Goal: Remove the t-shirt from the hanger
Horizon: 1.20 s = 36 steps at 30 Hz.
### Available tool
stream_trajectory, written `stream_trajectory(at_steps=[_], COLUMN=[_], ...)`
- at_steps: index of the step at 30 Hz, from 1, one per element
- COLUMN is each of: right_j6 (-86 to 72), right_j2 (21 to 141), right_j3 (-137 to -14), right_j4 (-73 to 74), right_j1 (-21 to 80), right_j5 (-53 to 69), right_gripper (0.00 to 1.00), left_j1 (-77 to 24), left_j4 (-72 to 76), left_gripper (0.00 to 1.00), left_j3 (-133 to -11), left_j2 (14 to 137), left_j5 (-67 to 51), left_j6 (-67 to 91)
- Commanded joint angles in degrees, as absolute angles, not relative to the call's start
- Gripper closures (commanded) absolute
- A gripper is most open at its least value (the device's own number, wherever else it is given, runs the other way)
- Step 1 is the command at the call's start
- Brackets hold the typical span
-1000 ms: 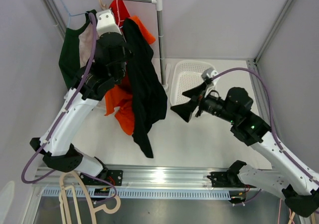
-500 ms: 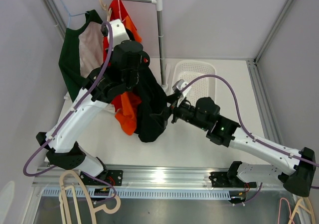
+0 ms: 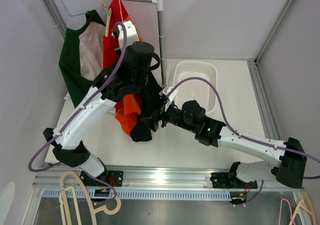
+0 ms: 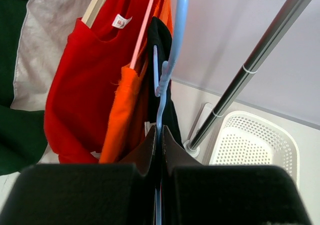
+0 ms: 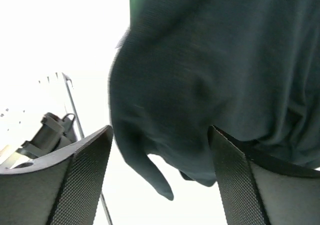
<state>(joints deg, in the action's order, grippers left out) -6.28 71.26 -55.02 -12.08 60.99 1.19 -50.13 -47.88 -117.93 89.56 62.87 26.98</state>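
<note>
Black t-shirt point(image 3: 142, 132) hangs on one blue hanger point(image 4: 172, 55), squeezed between the rack post point(image 3: 161, 40) and an orange garment point(image 3: 127, 115), with little slack on either side. The left pincer point(image 4: 159, 135) is clenched on the hanger, whose hook runs out of the wrist view. The right pincer point(image 5: 160, 130) is closing, jaws still mostly open, with the shirt's dark hem bunched between them above the counter point(image 3: 235, 105). Bare counter lies to the right and front; walls close off the left, back and right. Four garments are in view — green point(image 3: 70, 60), red point(image 3: 112, 35), orange and black — and one white basket point(image 3: 197, 77) sits just beside the post.
</note>
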Motion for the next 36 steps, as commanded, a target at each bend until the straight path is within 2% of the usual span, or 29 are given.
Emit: stream_trajectory(at_steps=[1, 2, 4, 5, 6, 7, 9, 10, 18, 26, 30, 36], right_j6=[-6.15, -6.07, -6.06, -6.06, -5.98, -5.89, -5.98, -6.41, -6.77, -7.29, -7.65, -10.28], right_j2=[70.31, 70.31, 70.57, 70.84, 71.1, 71.63, 71.63, 71.37, 64.61, 59.5, 59.41, 60.64], right_j3=[-56.34, -56.42, -56.69, -56.86, -57.04, -57.39, -57.39, -57.31, -54.14, -53.26, -52.56, -48.61], right_j4=[-16.17, -16.0, -15.73, -15.65, -15.56, -15.03, -14.59, -14.24, -9.6, -2.64, -1.67, -4.56], right_j1=[62.75, 63.1, 63.72, 63.81, 63.81, 63.81, 63.81, 63.81, 67.14, 75.93, 81.54, 82.71], right_j5=[0.09, -1.74, -2.72, -3.16, -4.12, -4.74, -5.53, -5.8, -8.25, -17.05, -21.61, -23.81], right_gripper=[0.18, 0.16, 0.2, 0.34, 0.44, 0.63, 0.8, 1.0, 1.0, 1.0, 1.0, 1.0], left_j1=[-50.71, -50.71, -50.8, -50.8, -50.89, -51.06, -51.24, -51.24, -48.35, -45.27, -44.21, -43.42], left_j4=[-44.3, -44.12, -44.03, -43.95, -43.86, -43.68, -42.64, -41.93, -31.04, -23.92, -24.25, -26.8], left_gripper=[0.99, 0.99, 0.99, 0.99, 0.99, 0.99, 0.99, 0.99, 0.99, 1.0, 0.99, 0.99], left_j3=[-120.76, -120.76, -120.76, -120.85, -121.02, -121.11, -121.2, -121.29, -121.29, -130.69, -132.36, -134.55], left_j2=[90.52, 90.79, 91.31, 91.41, 91.49, 91.41, 91.41, 91.23, 92.98, 102.82, 105.47, 104.86], left_j5=[64.78, 64.69, 63.99, 63.72, 63.55, 63.28, 63.54, 63.89, 61.61, 62.14, 61.35, 59.33], left_j6=[27.16, 27.25, 27.42, 27.77, 27.86, 27.86, 26.99, 26.29, 16.09, 4.93, 4.92, 6.15])
